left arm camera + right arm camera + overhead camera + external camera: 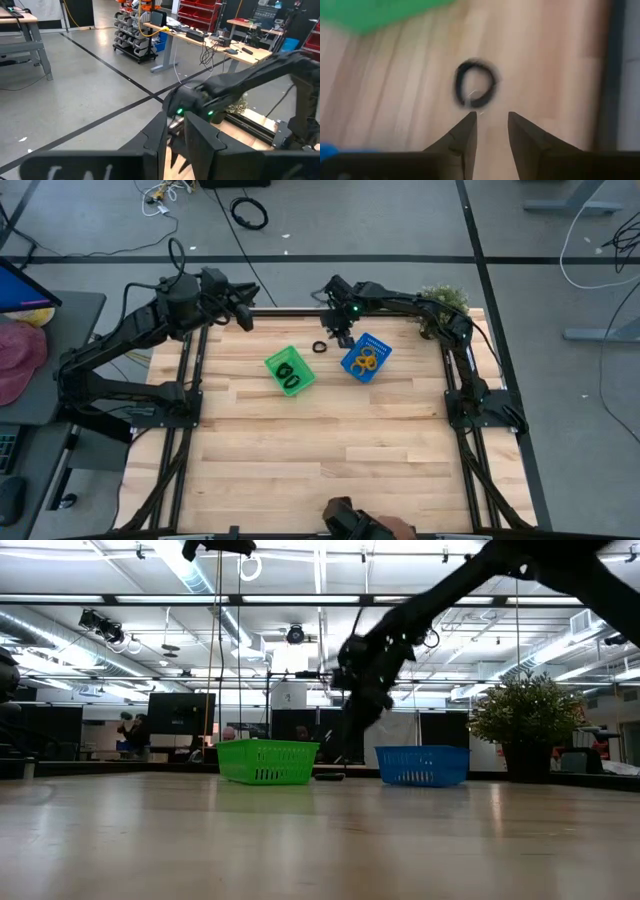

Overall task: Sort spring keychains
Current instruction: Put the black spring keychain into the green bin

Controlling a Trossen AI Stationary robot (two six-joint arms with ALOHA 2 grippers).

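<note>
One black spring keychain lies flat on the wooden table between the green basket and the blue basket; it also shows in the right wrist view and the low view. The green basket holds black keychains and the blue basket holds orange ones. My right gripper hovers open just above and beside the loose black keychain, touching nothing. My left gripper waits raised over the table's far left corner, its fingers slightly apart.
A potted plant stands at the far right corner, behind the right arm. Both baskets sit in the far half of the table. A dark object sits at the near edge.
</note>
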